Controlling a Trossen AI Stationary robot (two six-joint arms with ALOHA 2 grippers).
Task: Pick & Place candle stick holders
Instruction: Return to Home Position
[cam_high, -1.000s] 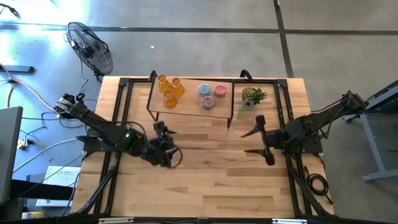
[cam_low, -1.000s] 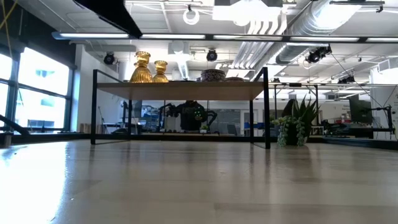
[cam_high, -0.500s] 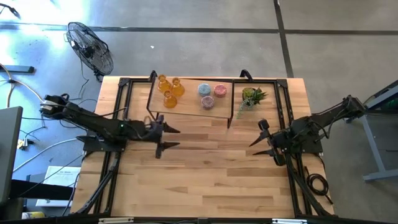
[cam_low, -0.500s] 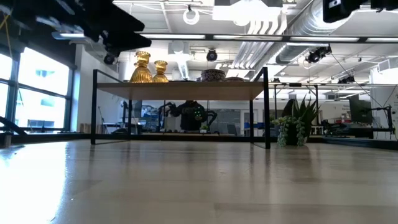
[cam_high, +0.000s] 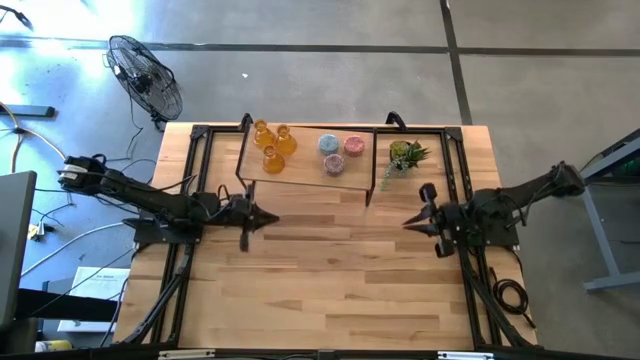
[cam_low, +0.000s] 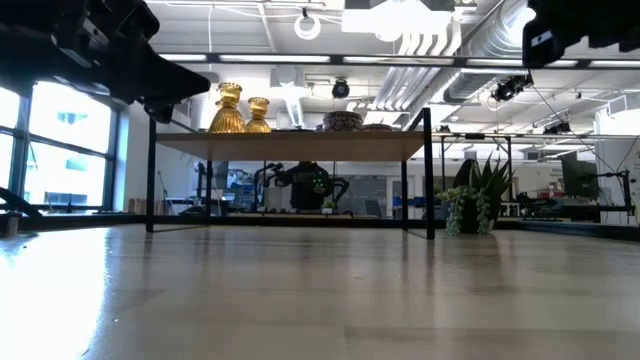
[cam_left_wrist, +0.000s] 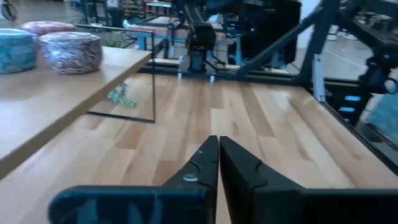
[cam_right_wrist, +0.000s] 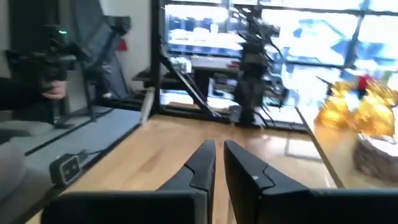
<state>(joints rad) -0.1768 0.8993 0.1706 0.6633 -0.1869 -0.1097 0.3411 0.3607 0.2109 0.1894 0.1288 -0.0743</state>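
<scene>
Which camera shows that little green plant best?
The low view: the plant stands side-on beside the shelf, leaves and trailing stems whole. The high view shows only its leafy top. The left wrist view catches a green sprig; the right wrist view, nothing.

smooth wood table (cam_high: 330, 280), glossy glass holders (cam_high: 271, 157)

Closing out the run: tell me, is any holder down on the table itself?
No, all six holders stand on the shelf; none is on the table.
</scene>
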